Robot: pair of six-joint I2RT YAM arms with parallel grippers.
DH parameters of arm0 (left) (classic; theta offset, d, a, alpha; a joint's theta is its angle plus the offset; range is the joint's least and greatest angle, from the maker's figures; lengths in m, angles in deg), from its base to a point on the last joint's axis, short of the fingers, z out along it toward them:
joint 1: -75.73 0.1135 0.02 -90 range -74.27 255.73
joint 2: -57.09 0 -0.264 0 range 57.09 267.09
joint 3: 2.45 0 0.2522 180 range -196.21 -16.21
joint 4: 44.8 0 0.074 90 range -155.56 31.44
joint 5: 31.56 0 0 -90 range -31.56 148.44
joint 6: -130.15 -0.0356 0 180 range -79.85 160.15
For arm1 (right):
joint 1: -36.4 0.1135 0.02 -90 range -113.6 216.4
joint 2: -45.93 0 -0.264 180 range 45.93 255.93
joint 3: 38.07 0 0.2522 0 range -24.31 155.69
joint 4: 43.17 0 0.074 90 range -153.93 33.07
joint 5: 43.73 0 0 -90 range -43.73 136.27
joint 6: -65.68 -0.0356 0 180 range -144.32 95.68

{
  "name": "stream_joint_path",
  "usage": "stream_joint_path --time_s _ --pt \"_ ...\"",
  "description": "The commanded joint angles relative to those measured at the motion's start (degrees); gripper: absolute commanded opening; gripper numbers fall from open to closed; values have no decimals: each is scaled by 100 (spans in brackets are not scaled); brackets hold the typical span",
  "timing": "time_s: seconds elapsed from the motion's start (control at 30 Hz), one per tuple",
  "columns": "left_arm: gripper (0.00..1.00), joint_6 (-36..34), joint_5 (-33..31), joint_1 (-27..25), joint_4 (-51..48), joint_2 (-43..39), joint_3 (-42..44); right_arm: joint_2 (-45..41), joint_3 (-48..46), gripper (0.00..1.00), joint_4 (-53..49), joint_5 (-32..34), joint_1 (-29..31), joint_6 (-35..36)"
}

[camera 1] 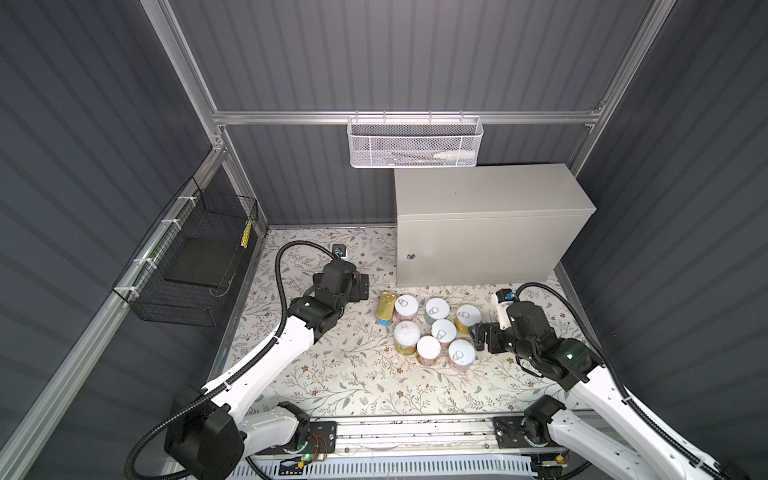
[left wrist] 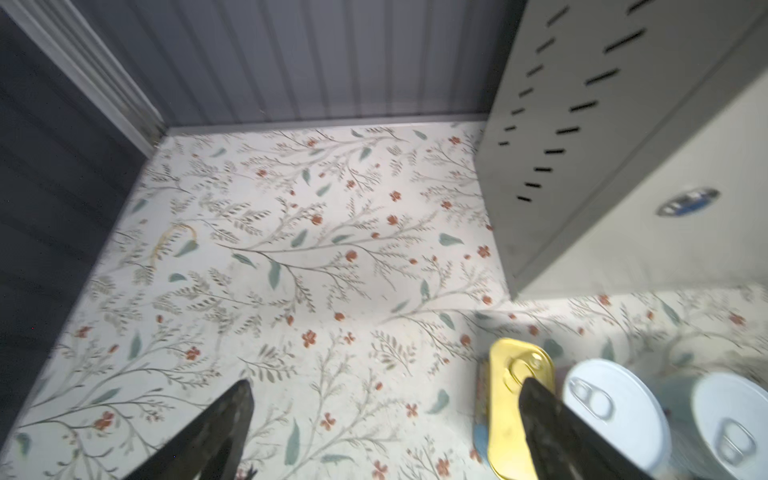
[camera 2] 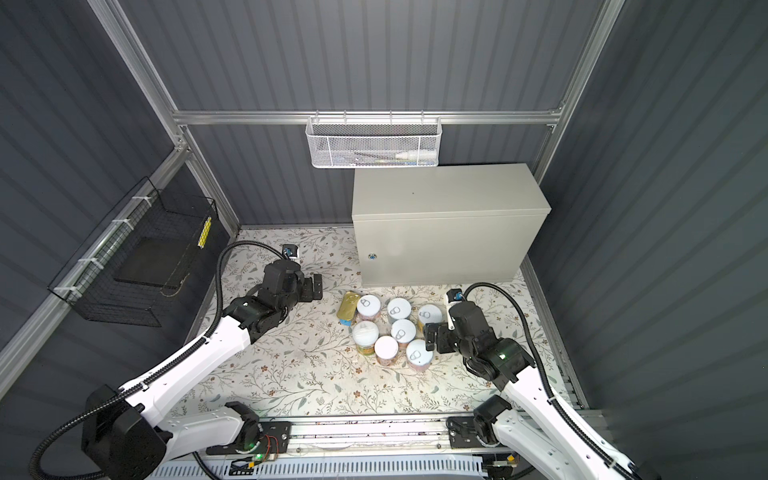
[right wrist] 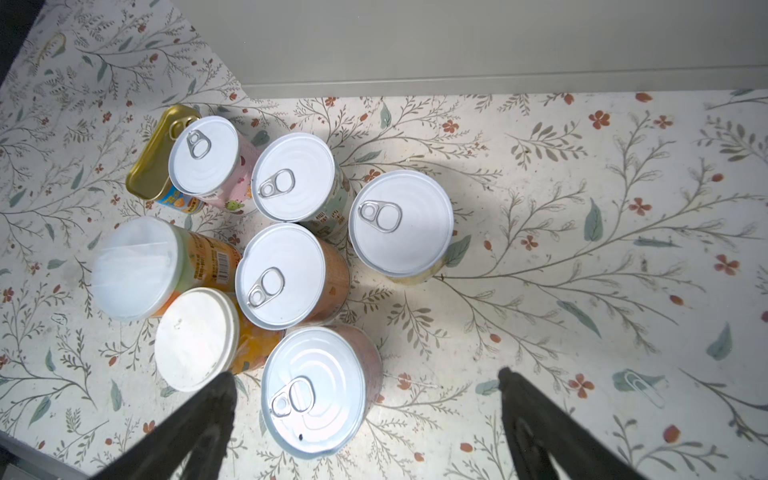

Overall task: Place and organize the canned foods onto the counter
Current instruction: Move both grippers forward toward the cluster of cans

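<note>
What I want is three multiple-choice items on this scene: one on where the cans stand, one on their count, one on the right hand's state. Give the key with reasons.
1. Where do the canned foods stand?
A) on the floral table, in front of the counter
B) on top of the counter
C) behind the counter

2. How many are there, counting the gold tin?
A) five
B) eight
C) eleven

3. What state is the right hand in?
A) open, holding nothing
B) shut on the gold tin
C) shut on a round can

Key:
1 A: both top views show the cluster on the table below the counter's front.
2 B: seven round tops plus the tin.
3 A: its fingers stand wide apart, gripping nothing.
</note>
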Motion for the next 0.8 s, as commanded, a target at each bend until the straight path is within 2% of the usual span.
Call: stream_joint_path --time_s 0.0,0.17,0.3,0.4,0.63,0.77 --pt "100 242 1257 -1 -423 -281 40 35 149 99 -286 310 128 -88" --pt "100 302 2403 0 -618 -187 88 -427 -176 99 308 159 130 -103" --pt "100 375 2700 -20 -667 -116 272 -995 -531 99 715 70 122 -43" --pt "100 480 2798 -22 -495 -205 505 -1106 -544 99 658 -113 115 7" --pt "100 585 2906 -22 -150 -418 1111 -121 55 99 265 -753 200 -68" --pt "100 555 2996 -26 -20 -666 1516 587 519 99 230 -235 890 -54"
